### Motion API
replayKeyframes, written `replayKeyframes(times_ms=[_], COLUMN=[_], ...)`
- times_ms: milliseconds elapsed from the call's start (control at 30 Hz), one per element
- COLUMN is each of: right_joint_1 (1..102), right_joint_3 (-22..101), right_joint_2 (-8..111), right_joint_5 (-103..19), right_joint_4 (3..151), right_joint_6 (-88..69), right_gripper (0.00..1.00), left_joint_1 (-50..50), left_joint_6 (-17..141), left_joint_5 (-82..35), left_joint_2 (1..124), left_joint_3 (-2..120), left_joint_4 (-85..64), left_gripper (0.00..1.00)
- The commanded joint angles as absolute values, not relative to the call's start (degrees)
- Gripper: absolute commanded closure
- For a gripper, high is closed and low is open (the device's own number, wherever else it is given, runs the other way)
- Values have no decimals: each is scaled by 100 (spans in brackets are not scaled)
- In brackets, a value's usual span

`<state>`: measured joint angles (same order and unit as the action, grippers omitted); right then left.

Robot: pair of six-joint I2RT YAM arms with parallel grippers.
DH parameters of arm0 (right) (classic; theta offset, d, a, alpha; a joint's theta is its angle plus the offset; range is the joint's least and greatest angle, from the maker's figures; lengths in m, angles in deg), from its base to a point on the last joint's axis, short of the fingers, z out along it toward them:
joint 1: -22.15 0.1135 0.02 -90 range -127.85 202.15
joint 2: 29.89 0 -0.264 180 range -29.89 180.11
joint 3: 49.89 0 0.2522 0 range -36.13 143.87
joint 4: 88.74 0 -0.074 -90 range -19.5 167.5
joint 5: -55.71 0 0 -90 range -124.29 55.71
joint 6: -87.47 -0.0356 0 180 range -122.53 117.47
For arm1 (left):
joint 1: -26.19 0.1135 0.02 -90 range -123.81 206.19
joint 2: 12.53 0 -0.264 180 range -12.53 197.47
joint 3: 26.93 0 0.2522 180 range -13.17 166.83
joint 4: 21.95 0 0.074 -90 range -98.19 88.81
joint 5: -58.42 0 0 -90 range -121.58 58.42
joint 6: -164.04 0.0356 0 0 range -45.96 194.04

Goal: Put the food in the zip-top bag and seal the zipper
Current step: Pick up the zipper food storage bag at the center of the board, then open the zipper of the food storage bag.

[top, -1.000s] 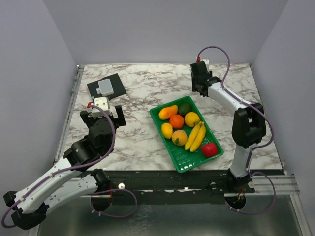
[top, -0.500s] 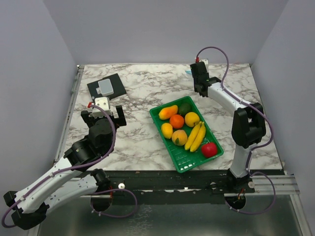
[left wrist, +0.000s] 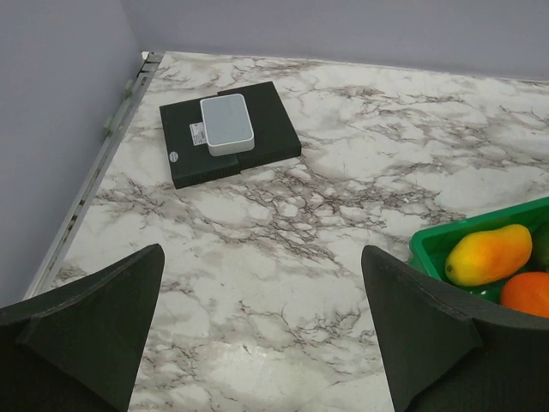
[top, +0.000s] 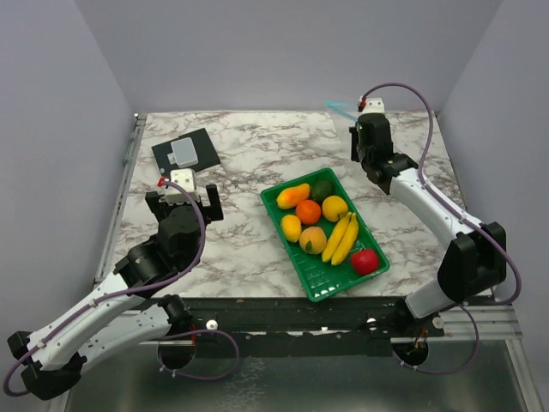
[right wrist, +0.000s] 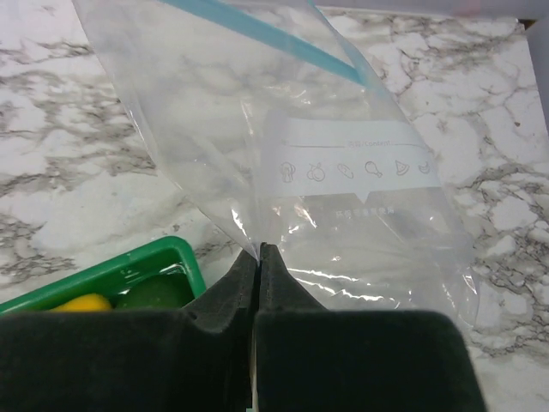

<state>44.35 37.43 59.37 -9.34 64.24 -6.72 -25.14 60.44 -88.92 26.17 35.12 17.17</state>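
1. Here the right jaws clamped tight on the zip-top bag [right wrist: 343, 172], at one o'clock from the tray [top: 330, 279]
2. Left jaws stood wide and empty over the counter [top: 249, 163]
3. Food [top: 310, 239] lay in the tray

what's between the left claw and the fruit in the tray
Bare marble table, then the rim of the green tray holding the fruit; top view shows this, left claw open.

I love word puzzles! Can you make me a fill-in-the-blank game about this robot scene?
The bag is pinched by the ____ arm's jaws.
The bananas lie in the ____ tray.
The left jaws stand wide ____.
The bag's zipper is light ____.
Missing: right; green; open; blue.
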Motion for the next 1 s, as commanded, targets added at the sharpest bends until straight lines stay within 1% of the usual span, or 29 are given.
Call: replayKeyframes(times_ms=[0, 233, 433, 600, 867, 967], right_joint_1=[4498, 4594, 4686, 4807, 4929, 4977], right_joint_3=[3515, 2977, 2301, 1714, 1124, 876], right_joint_2=[5442, 4595, 3834, 3261, 2557, 2290], right_joint_5=[-1618, -2625, -3611, -4527, -5436, -5849], right_joint_4=[6796, 7154, 7593, 7910, 8146, 8334], right_joint_6=[-595, -430, -307, 50, 383, 662], right_gripper=[99, 99, 99, 99, 99, 99], left_joint_1=[-2496, -2463, -2233, -1876, -1112, -1001], left_joint_6=[6104, 6057, 5936, 5775, 5391, 5269], left_joint_5=[-8677, -8392, -7901, -7277, -6000, -5706], left_joint_2=[2646, 2805, 3080, 3196, 3256, 3277], left_joint_3=[3477, 3530, 3611, 3694, 3809, 3903], left_joint_4=[1622, 1624, 1650, 1644, 1462, 1432], left_gripper=[1, 1, 1, 1, 2, 2])
